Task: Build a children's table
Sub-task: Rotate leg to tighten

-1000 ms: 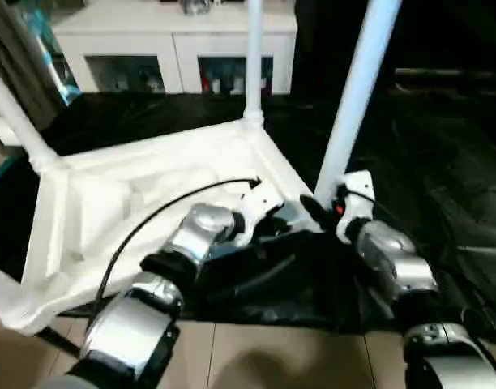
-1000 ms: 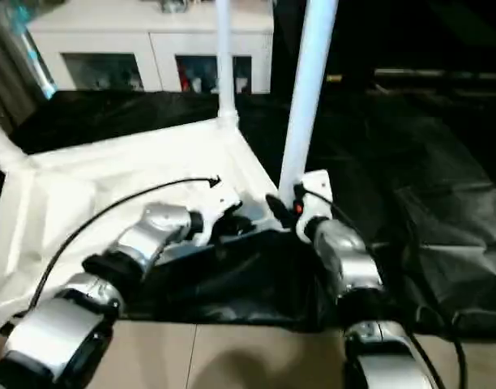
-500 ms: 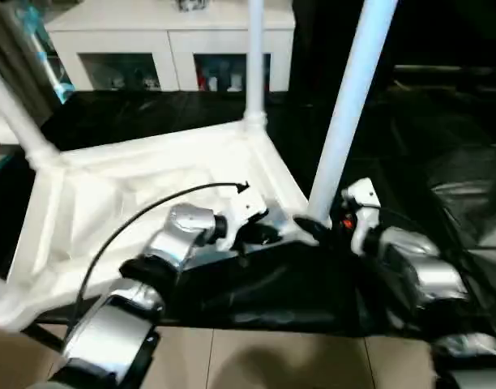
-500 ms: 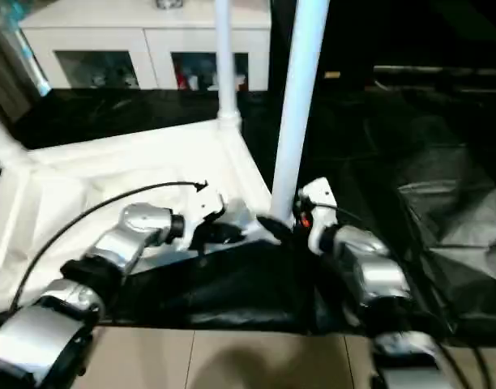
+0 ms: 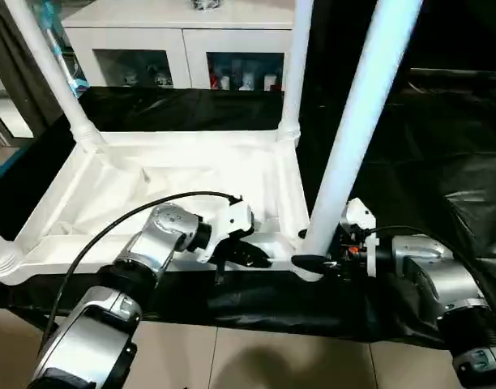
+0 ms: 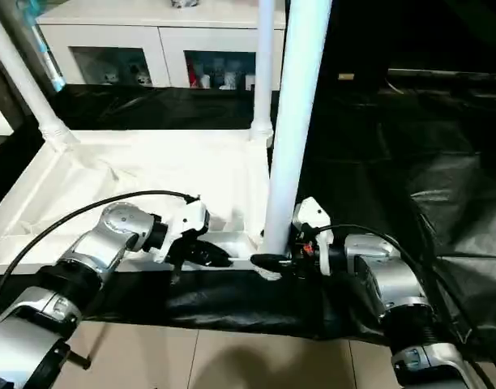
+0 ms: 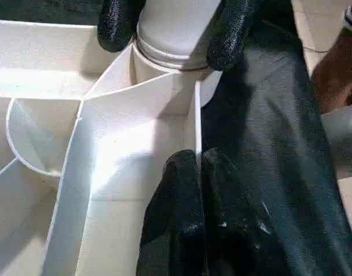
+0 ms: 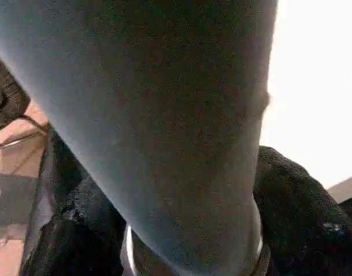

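Observation:
The white children's table lies upside down on black cloth, its top facing me with its ribbed underside up. Four legs stand up from the corner sockets: far left, far right, near left and near right. My left gripper is shut on the top's near rim beside the near right corner; its fingertips pinch the thin wall. My right gripper is shut around the base of the near right leg, one finger on each side at the socket.
A white cabinet with glass-fronted compartments stands behind the table. Crumpled black cloth covers the ground to the right. Beige floor tiles run along the front edge. A black cable arcs over my left forearm.
The table has turned. The table top now lies squarer to me, and my right gripper still sits at the base of the near right leg. My left gripper keeps hold of the rim.

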You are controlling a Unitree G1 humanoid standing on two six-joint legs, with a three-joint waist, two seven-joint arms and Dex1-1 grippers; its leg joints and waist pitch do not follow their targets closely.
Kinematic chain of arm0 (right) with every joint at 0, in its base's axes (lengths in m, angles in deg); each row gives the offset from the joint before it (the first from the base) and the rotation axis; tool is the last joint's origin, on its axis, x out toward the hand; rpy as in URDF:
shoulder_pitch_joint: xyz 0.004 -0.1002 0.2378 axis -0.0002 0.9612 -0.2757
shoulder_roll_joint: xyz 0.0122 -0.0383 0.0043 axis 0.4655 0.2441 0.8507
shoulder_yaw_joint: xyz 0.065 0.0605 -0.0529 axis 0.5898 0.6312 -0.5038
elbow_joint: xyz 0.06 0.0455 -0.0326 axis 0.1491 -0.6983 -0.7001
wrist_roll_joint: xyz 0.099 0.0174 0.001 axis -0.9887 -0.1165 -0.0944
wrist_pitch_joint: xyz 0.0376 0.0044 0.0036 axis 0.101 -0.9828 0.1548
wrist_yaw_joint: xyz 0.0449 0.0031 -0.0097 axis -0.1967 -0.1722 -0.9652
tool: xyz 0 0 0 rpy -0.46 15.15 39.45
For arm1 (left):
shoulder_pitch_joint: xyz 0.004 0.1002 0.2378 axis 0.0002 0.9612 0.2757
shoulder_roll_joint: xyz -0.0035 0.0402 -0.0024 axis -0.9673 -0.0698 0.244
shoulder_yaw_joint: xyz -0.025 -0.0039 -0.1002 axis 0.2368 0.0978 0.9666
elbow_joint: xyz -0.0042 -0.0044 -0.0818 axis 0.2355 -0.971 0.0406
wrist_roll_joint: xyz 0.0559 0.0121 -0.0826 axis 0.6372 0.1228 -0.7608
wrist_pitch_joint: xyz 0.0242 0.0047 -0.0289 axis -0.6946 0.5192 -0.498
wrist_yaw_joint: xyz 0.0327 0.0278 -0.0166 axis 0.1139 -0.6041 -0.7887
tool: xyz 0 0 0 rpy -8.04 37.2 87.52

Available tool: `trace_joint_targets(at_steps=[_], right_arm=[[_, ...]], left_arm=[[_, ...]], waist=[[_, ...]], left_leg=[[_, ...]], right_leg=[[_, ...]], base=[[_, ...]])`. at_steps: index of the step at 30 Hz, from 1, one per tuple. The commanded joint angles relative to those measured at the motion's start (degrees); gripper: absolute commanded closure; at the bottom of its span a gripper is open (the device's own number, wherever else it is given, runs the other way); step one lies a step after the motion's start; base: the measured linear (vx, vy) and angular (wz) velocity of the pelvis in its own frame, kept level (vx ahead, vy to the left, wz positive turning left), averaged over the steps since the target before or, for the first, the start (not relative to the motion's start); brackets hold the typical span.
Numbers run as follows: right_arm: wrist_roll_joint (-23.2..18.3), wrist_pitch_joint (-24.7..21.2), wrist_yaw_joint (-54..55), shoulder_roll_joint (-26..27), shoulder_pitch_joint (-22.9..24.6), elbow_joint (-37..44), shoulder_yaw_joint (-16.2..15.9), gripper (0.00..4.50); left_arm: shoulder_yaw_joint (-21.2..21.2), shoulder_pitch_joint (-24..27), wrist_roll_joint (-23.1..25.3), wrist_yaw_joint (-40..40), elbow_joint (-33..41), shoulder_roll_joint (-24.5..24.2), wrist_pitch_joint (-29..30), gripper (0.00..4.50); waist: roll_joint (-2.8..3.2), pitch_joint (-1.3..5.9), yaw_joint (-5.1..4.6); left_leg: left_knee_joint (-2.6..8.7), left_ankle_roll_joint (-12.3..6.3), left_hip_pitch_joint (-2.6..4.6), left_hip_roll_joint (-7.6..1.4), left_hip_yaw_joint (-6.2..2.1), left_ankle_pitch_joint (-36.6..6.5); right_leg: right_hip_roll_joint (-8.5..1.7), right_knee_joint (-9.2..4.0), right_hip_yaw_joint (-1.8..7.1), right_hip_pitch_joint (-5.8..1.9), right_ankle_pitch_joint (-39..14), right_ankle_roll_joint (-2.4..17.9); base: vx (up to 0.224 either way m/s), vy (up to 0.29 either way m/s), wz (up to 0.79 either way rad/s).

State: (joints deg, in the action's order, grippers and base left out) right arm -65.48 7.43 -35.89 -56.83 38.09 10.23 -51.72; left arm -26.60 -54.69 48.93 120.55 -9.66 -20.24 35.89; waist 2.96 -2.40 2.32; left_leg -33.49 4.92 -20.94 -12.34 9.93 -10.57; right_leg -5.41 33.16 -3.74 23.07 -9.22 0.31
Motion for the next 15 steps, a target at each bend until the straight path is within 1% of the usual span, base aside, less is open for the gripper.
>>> trace_joint_targets(at_steps=[1, 4, 5, 9, 10, 11, 12, 13, 14, 15], right_arm=[[0.2, -0.6, -1.0, 0.2, 0.9, 0.4, -1.8, 1.66], [-0.4, -1.5, -1.0, 0.5, 1.3, 1.3, -2.1, 1.85], [-0.5, -1.8, -0.8, 0.7, 1.6, 1.6, -2.1, 1.92], [-0.5, -2.6, 1.8, 1.9, 2.3, 1.6, -1.3, 1.95], [0.2, -2.9, 5.5, 3.2, 2.2, 0.6, -0.5, 1.96], [0.8, -2.9, 8.2, 4.0, 2.1, -0.2, 0.0, 1.96], [1.3, -2.8, 10.0, 4.6, 2.0, -0.8, 0.4, 1.96], [3.0, -2.0, 17.6, 6.7, 1.1, -4.1, 1.9, 1.96], [3.4, -1.9, 20.4, 7.5, 0.7, -5.3, 2.6, 1.96], [3.8, -1.7, 24.6, 8.9, 0.2, -7.2, 3.7, 1.96]], left_arm=[[-2.0, 0.9, 0.6, 1.5, 1.2, 0.2, 0.7, 4.5], [-1.8, 1.1, 0.5, 0.9, 1.5, 0.5, 0.8, 4.5], [-1.7, 1.2, 0.4, 0.5, 1.6, 0.8, 0.8, 4.5], [-0.8, 0.8, 0.3, -2.2, 1.1, 1.9, 1.0, 4.5], [-0.1, 0.1, 0.4, -4.8, 0.2, 2.9, 1.2, 4.5], [0.4, -0.4, 0.5, -6.7, -0.5, 3.5, 1.4, 4.5], [0.6, -0.7, 0.6, -7.9, -0.9, 3.9, 1.7, 4.5], [1.5, -2.0, 0.9, -11.9, -2.8, 5.4, 2.0, 4.5], [1.8, -2.4, 1.1, -13.5, -3.5, 5.9, 2.1, 4.5], [2.2, -3.3, 1.4, -16.5, -4.7, 6.9, 1.9, 4.5]], waist=[[-0.76, 3.72, 0.09], [-0.86, 3.76, 0.13], [-0.81, 3.77, 0.14], [-0.95, 3.74, 0.19], [-0.93, 3.7, 0.3], [-0.82, 3.41, 0.11], [-0.91, 3.31, 0.0], [-0.94, 3.14, -0.26], [-0.88, 3.14, -0.62], [-1.08, 3.06, -0.83]], left_leg=[[3.69, -5.81, 0.24, -0.61, 0.61, -10.9], [3.64, -6.09, 0.19, -0.62, 0.59, -10.0], [3.61, -6.15, 0.2, -0.6, 0.61, -10.0], [3.56, -6.19, 0.16, -0.58, 0.67, -10.0], [3.65, -5.98, 0.27, -0.61, 0.62, -10.5], [3.85, -5.23, 0.29, -0.55, 0.63, -11.7], [3.97, -4.65, 0.38, -0.55, 0.58, -12.8], [4.02, -3.57, 0.55, -0.31, 0.57, -15.0], [4.09, -2.28, 0.82, -0.16, 0.42, -16.4], [4.24, -1.83, 0.69, -0.08, 0.26, -16.9]], right_leg=[[-1.99, -2.93, 1.5, -3.29, -8.6, 16.0], [-2.0, -2.8, 1.48, -3.34, -8.0, 16.0], [-1.98, -2.84, 1.46, -3.3, -8.1, 15.9], [-2.01, -2.9, 1.52, -3.26, -8.7, 15.7], [-2.05, -3.02, 1.49, -3.21, -9.8, 15.4], [-1.93, -3.29, 1.47, -2.95, -12.0, 14.9], [-2.0, -3.52, 1.47, -2.88, -14.0, 14.4], [-2.11, -3.99, 1.44, -2.68, -18.7, 13.1], [-2.17, -4.39, 1.44, -2.48, -22.1, 11.8], [-2.12, -4.48, 1.35, -2.67, -23.3, 11.2]], base=[[0.0, 0.0, 0.0], [0.0, 0.0, 0.0], [0.0, 0.0, 0.0], [0.0, 0.0, 0.0], [0.0, 0.0, 0.0], [0.0, 0.0, 0.0], [0.0, 0.0, 0.0], [-0.055, 0.001, 0.0], [0.0, 0.0, 0.0], [0.0, 0.0, 0.0]])
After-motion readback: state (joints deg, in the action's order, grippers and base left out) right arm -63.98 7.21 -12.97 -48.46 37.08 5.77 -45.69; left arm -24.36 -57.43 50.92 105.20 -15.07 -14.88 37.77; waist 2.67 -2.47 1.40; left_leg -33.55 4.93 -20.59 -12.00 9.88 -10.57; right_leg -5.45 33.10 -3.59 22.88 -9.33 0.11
